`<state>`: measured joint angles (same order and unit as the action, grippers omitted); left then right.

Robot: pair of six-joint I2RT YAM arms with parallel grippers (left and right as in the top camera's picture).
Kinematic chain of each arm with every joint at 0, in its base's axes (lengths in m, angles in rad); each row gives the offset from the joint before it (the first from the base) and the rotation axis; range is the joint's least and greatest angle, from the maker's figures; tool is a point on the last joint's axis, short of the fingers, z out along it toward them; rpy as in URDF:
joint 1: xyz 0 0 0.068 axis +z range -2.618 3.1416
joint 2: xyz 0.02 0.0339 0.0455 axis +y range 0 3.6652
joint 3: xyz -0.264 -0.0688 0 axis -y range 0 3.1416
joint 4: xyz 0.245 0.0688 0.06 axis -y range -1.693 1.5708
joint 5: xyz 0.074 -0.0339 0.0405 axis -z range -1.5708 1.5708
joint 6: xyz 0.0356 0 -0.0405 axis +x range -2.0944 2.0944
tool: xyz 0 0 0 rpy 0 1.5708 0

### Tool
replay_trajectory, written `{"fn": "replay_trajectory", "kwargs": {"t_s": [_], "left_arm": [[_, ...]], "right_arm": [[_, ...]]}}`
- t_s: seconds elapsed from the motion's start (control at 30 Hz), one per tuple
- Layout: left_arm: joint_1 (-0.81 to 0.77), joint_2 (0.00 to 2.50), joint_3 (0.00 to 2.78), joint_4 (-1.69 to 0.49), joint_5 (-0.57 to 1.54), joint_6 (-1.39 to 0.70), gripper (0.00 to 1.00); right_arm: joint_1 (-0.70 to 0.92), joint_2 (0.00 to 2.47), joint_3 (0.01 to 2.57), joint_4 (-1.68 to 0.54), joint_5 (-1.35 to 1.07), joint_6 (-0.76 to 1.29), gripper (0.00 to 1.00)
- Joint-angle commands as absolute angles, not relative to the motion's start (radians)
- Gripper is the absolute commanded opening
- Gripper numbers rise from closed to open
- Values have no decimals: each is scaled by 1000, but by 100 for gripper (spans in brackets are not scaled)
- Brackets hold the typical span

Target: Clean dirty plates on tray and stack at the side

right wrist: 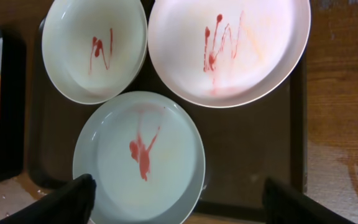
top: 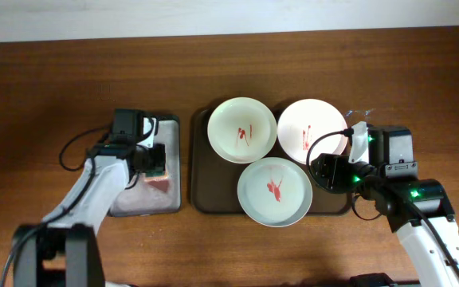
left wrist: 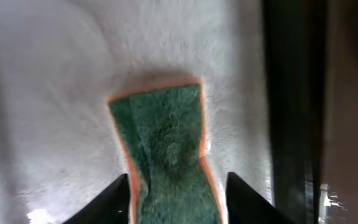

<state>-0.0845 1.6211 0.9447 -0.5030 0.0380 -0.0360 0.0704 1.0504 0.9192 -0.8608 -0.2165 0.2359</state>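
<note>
Three plates lie on the dark brown tray [top: 213, 195], each with red sauce smears: white [top: 242, 129] at the back left, pale pink [top: 312, 127] at the back right, pale green [top: 275, 191] in front. The right wrist view shows the white [right wrist: 95, 50], pink [right wrist: 229, 46] and green [right wrist: 138, 155] plates on the tray [right wrist: 247, 149]. My right gripper [top: 329, 171] [right wrist: 179, 202] is open and empty above the tray's right part. My left gripper [top: 156, 163] [left wrist: 178, 199] is down in the small tray, closing around the green sponge [left wrist: 163, 143].
The smaller grey-bottomed tray [top: 146, 203] [left wrist: 42, 93] stands just left of the big tray, its dark rim [left wrist: 291, 93] right of the sponge. Bare wooden table lies around both trays.
</note>
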Motion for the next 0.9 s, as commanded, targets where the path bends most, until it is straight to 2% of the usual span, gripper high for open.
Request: {"fn": "replay_trajectory", "kwargs": {"t_s": [0.0,0.07,0.1,0.2,0.23,0.37,0.53,0.8,0.87], "left_arm": [[-80,1686,957,-475,46,-39,41],[-80,1705,957,-459,46,-39,33],[-80,1714,957,-453,46,-39,33],[-80,1738,956,-449,46,-39,4],[-80,1745,957,-450,47,-39,0],[-80,1742,963,-480,118,-38,0],[-80,1624,1084,-684,136,-38,0],[-110,1674,1008,-651,135,-68,0],[-110,1703,997,-646,136,-68,0]], "right_arm": [[64,1050,942,-860,-225,241,84],[64,1050,942,-860,-225,241,83],[64,1050,942,-861,-225,242,83],[64,1050,942,-861,-225,241,82],[64,1050,942,-861,-225,241,82],[64,1055,942,-878,-225,241,82],[65,1158,941,-943,-226,191,82],[66,1389,941,-929,-234,187,72],[66,1439,941,-929,-265,163,65]]}}
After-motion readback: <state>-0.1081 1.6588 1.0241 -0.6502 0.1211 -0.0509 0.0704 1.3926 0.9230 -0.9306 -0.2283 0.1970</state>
